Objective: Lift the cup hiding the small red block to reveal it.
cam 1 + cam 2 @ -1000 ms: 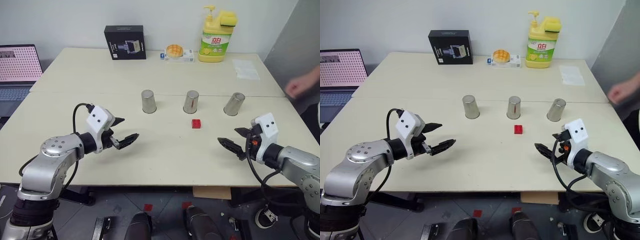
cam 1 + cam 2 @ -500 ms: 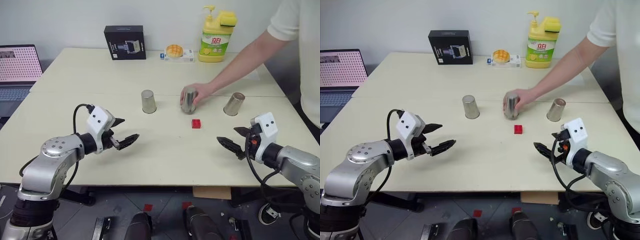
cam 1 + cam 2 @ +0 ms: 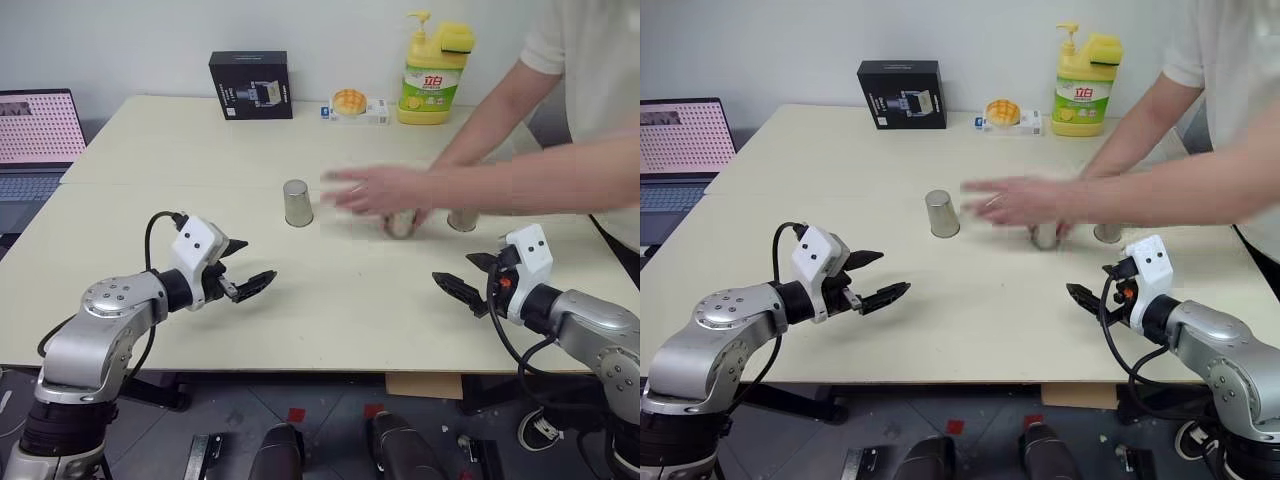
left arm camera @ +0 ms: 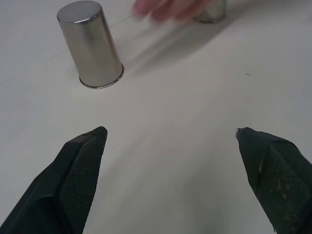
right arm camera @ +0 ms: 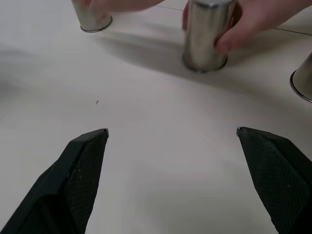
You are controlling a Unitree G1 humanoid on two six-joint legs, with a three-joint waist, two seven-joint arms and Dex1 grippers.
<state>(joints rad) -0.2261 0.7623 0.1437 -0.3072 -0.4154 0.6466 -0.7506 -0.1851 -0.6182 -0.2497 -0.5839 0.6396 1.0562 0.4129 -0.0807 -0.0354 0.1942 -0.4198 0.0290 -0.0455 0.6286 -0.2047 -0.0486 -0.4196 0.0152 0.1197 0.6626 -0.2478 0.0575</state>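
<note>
A person's hands [image 3: 385,190] sweep across the pale table [image 3: 330,310], one gripping the middle silvery steel cup [image 5: 205,33]. A second inverted cup [image 3: 296,202] stands apart; a third [image 5: 303,78] waits nearby. The small red block is hidden, likely under the gripped cup. Left gripper [image 3: 243,270] and right gripper [image 3: 465,282] hover low with fingers spread, empty. Nothing lifted yet.

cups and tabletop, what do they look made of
The cups look like metal, probably brushed steel: silvery grey walls with soft streaky reflections and a thin bright rim where they meet the surface. The tabletop looks like a pale cream laminate or coated board with a matt finish: flat even colour, only faint sheen, and a seam running across it. What lies under that coating cannot be told.
</note>
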